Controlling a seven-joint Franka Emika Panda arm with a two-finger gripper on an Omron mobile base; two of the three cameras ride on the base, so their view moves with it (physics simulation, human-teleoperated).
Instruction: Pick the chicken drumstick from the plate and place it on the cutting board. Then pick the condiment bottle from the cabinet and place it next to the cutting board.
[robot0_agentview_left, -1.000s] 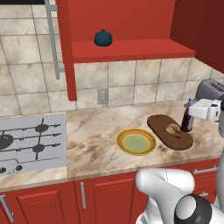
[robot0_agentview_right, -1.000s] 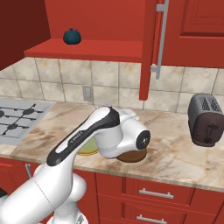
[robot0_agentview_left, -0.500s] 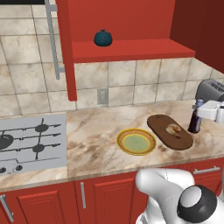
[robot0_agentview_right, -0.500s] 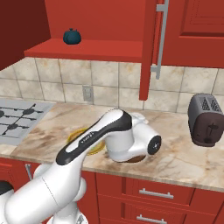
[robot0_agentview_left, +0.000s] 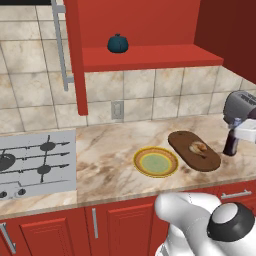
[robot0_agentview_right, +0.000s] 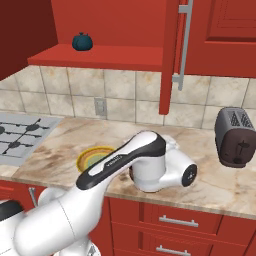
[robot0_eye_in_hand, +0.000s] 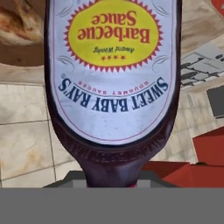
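Now the gripper (robot0_agentview_left: 243, 134), closed on the dark brown-purple condiment bottle (robot0_agentview_left: 231, 144) right of the dark oval wooden cutting board (robot0_agentview_left: 194, 151), could tip it if released tilted.

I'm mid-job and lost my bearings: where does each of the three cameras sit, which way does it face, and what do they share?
Left base view: behind the arm's left, facing the marble counter; white arm lower right, claw on the dark condiment bottle.
Right base view: behind the arm's right, facing the same counter; the arm crosses from lower left.
Hand view: on the hand, pressed against the bottle's label.
Shared: both base views show the round yellow-rimmed plate, teal pumpkin-shaped object, toaster.
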